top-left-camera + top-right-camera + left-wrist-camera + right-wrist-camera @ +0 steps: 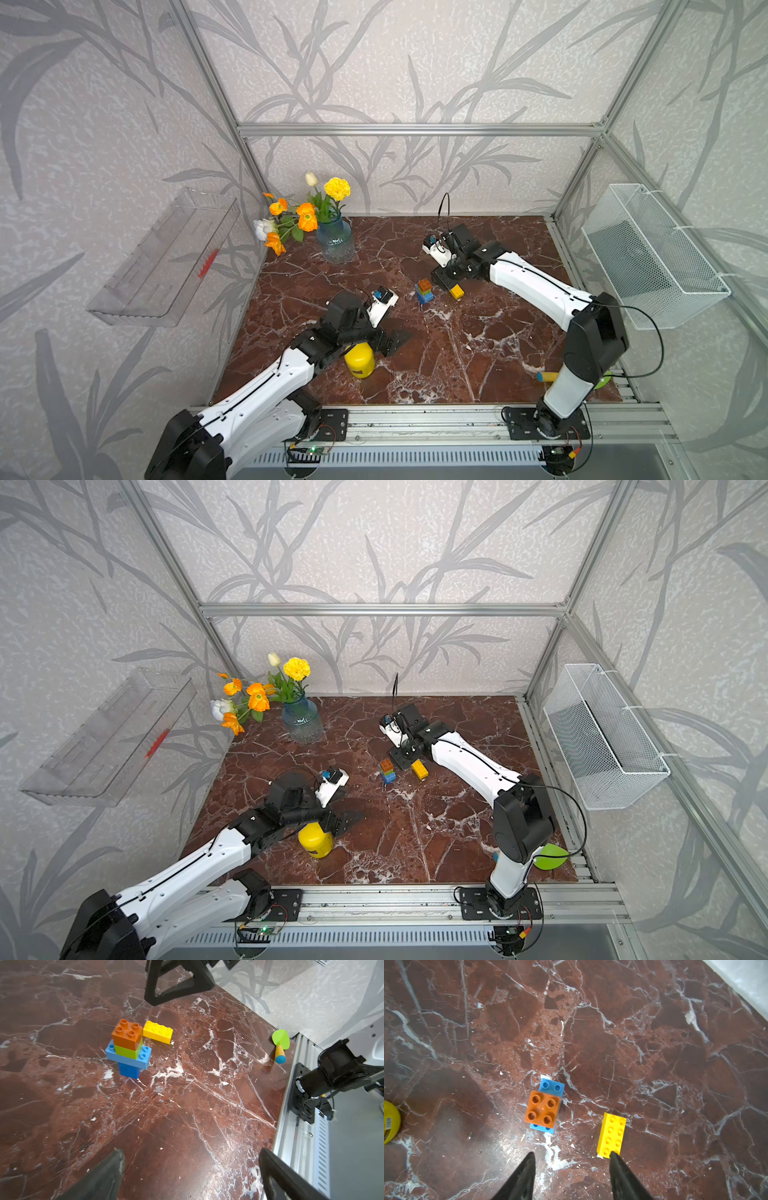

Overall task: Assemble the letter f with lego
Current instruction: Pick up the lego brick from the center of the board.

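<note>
1. A desk [478,353] of reddish-brown marble with white veins carries everything.
2. A small stack of studded plastic bricks [424,292] stands upright near the middle on its dark-blue foot. Light-blue and green bricks come next, with an orange one on top.
3. A long yellow studded plastic brick [456,291] lies flat just beside the stack, not touching it.
4. A yellow plastic cylinder [360,360] sits nearer the front.
5. A blue glass vase of flowers [335,241] stands in a far corner.
6. A green leaf-shaped tool with a yellow handle [281,1039] lies at the front edge.

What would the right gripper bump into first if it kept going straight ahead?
Probably the yellow brick: one of the right gripper's fingers overlaps its near end. The gap itself aims at bare table. Depth is unclear.
</note>
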### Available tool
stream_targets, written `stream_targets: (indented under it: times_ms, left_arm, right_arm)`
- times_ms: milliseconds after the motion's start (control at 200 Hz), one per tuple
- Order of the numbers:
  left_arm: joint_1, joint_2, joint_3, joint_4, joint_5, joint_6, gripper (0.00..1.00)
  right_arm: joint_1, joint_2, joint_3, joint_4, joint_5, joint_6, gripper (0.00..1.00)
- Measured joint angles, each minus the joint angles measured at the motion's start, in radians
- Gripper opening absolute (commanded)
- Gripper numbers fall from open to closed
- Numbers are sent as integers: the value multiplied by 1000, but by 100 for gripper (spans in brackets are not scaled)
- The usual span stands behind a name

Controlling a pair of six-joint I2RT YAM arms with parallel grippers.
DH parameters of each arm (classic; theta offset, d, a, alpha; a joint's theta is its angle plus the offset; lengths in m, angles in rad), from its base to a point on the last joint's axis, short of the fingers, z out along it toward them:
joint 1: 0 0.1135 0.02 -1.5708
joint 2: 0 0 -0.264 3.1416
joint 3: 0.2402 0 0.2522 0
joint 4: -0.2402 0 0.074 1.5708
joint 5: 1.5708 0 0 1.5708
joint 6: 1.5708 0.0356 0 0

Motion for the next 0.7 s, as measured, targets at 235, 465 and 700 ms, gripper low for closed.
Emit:
stream_targets:
  times_ms: [235,465,700]
  left_arm:
    - [-31,90,23,35,53,6,99]
    - [-60,114,24,66,64,6,100]
    - [-71,117,24,74,63,6,99]
  right_arm:
    - [-64,58,-8,-1,30,1,57]
    - [-87,186,-8,1,47,1,57]
    - [-100,230,-3,6,59,1,56]
